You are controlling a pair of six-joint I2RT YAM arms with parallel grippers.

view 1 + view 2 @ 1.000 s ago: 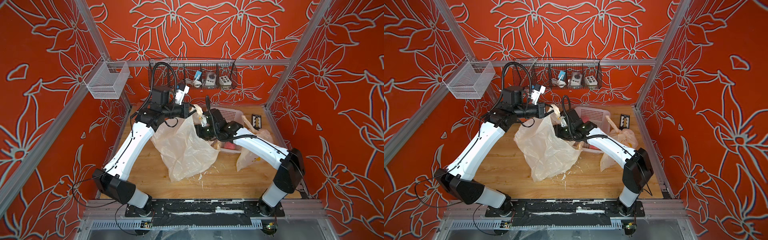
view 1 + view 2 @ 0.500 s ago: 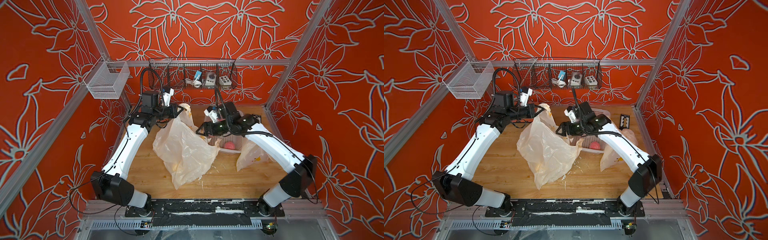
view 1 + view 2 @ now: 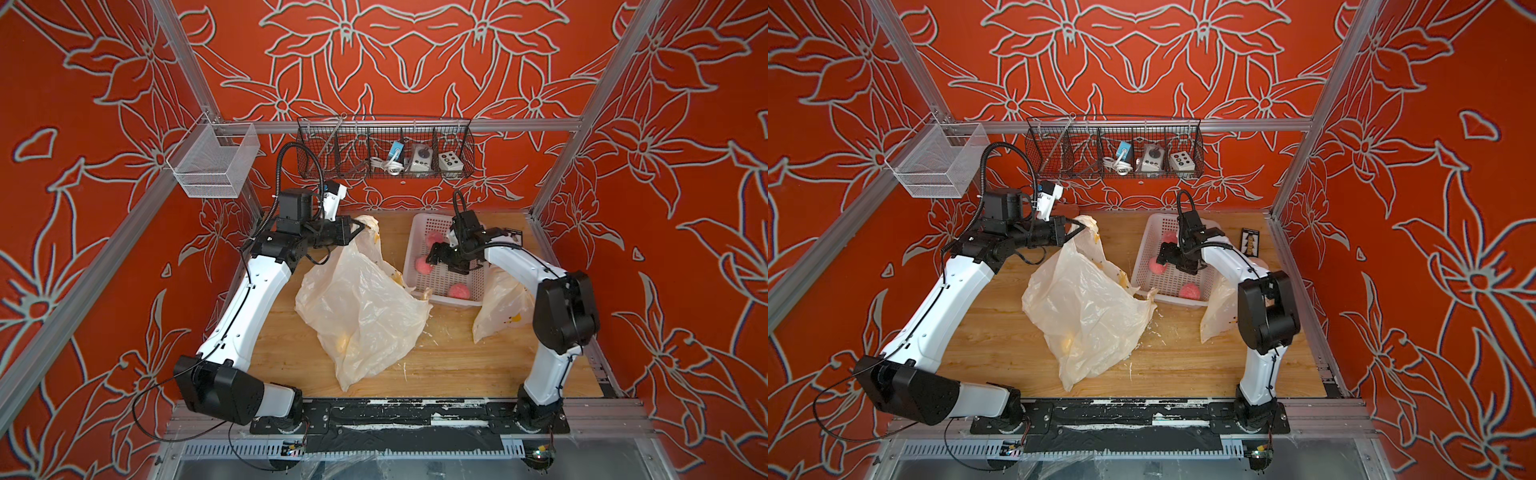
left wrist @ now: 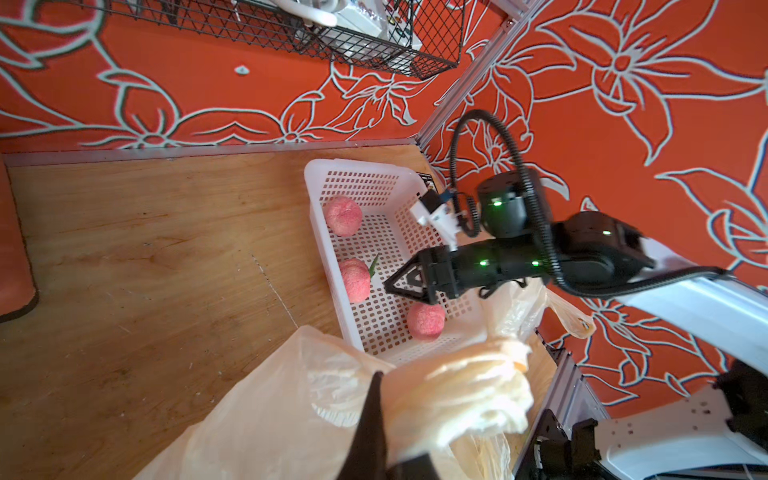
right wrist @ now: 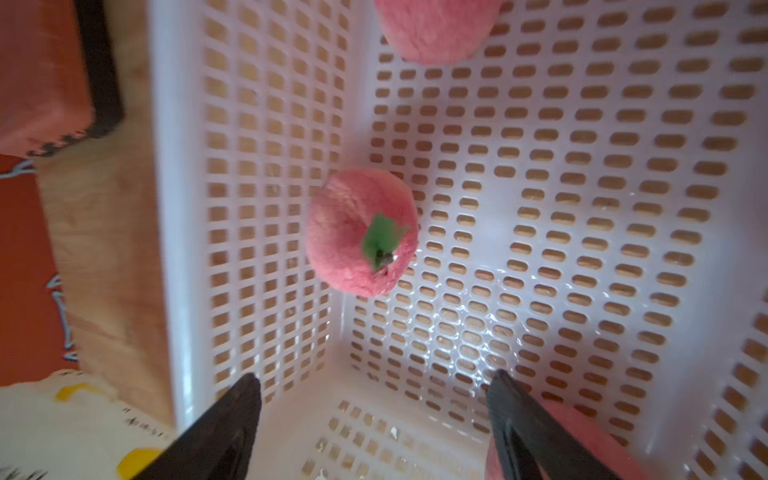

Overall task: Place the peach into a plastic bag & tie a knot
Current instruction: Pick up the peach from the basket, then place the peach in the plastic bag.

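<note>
While three peaches [image 3: 458,291] sit in one basket [image 3: 409,259], two bags [image 3: 361,316] flank it.

text: none legible | plastic bag [image 5: 41,411]: small dark print, blurred | black card [image 3: 1250,243]: marks too small

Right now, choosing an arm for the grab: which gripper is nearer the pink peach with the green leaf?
Right. The right gripper hangs open close to that peach in the white perforated basket; the left gripper is outside it, shut on the translucent plastic bag.

Bright, even light; right wrist view blurs toward its edges, glare on the basket [image 5: 469,340] floor.
</note>
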